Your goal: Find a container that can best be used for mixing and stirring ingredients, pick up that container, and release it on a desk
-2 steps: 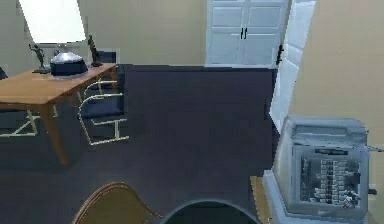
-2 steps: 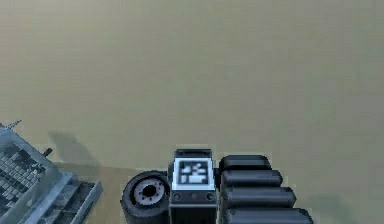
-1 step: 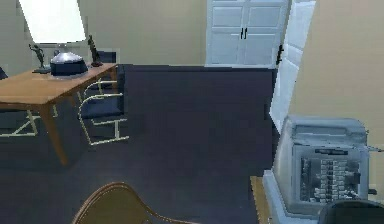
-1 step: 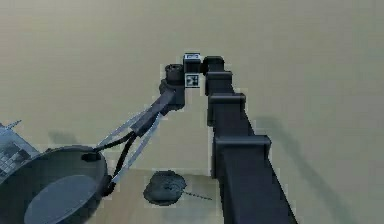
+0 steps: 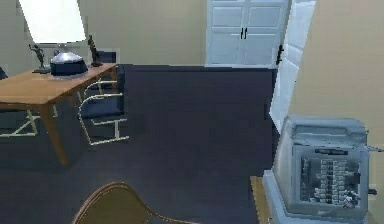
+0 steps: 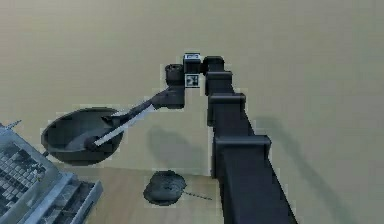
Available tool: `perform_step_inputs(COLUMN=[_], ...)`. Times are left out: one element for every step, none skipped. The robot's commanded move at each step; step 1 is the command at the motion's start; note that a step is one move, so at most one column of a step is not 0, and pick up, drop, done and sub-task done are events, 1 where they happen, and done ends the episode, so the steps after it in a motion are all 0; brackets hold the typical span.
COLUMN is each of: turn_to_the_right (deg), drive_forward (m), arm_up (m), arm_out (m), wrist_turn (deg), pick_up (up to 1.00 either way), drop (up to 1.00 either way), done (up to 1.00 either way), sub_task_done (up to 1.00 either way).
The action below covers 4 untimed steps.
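In the arm side view a dark round bowl hangs in front of the beige wall, clear of the tabletop below it. My gripper reaches down and left from the arm into the bowl and holds it. In the forward view a brown wooden desk stands at the left, with a shiny domed grey thing on its far end.
A grey keyed machine sits on the wooden top by me. A small dark round thing lies on that top. Blue metal-framed chairs stand beside the desk. White double doors lie across open dark floor. A brown chair back is near.
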Motion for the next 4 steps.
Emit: perform_step_inputs(turn_to_the_right=[0.0,0.0,0.0,0.0], drive_forward=[0.0,0.0,0.0,0.0], arm_up=[-0.18,-0.32,0.0,0.1], arm_out=[0.0,0.0,0.0,0.0], wrist_turn=[0.0,0.0,0.0,0.0], pick_up=[0.0,0.0,0.0,0.0], drop=[0.0,0.0,1.0,0.0], done=[0.0,0.0,0.0,0.0], sub_task_done=[0.0,0.0,0.0,0.0])
